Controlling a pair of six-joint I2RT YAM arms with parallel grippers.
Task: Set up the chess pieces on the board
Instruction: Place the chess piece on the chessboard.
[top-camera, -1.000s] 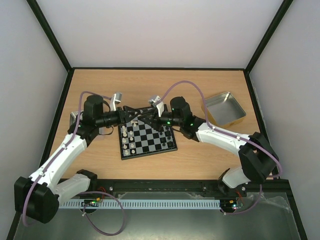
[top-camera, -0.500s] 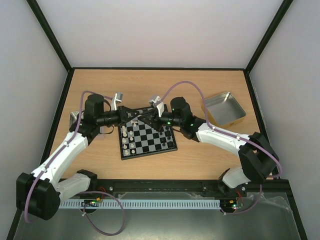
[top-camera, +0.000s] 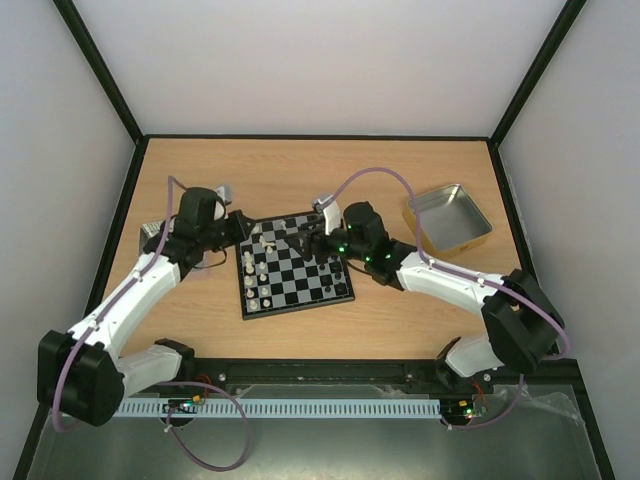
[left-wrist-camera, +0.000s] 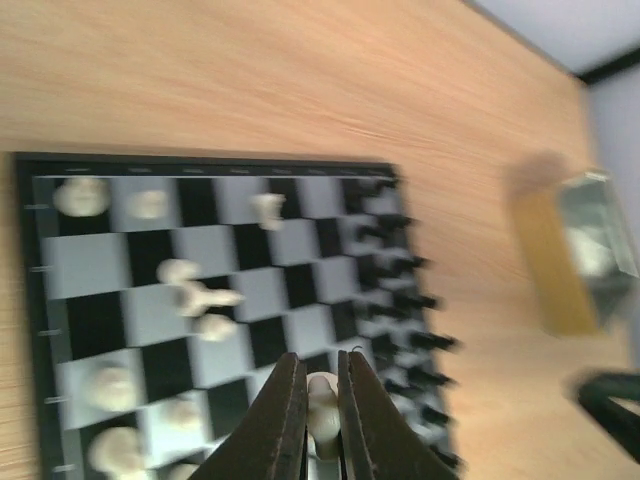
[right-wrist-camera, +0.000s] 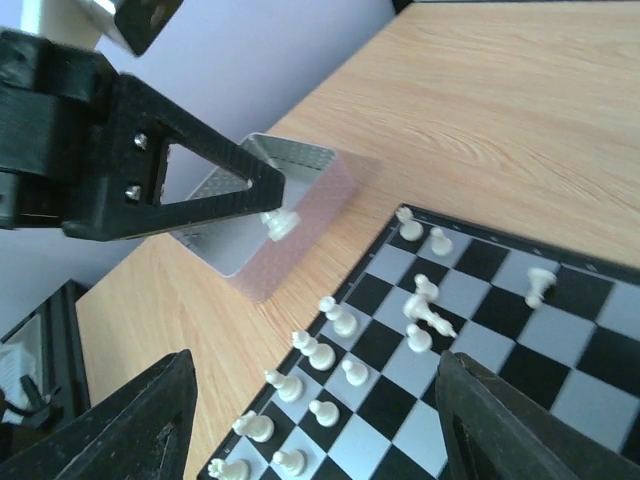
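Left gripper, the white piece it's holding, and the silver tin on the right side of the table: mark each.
left gripper (left-wrist-camera: 320, 358), left wrist view, midway between its fingertips.
white piece (right-wrist-camera: 278, 223), right wrist view, its middle.
silver tin (top-camera: 452, 214), top external view, bare inner floor.

Place: a robot test cell in a lab is indicated.
Enclosure: the wooden worktop (top-camera: 400, 170) is shut in by plain white panels (top-camera: 320, 60) set in black frame posts (top-camera: 99, 70).
Rig: a left arm (top-camera: 130, 295) and a right arm (top-camera: 440, 280) are bolted at the worktop's near edge, behind a slotted cable duct (top-camera: 300, 408).
Wiring: purple cables (top-camera: 375, 169) are looped along both arms.
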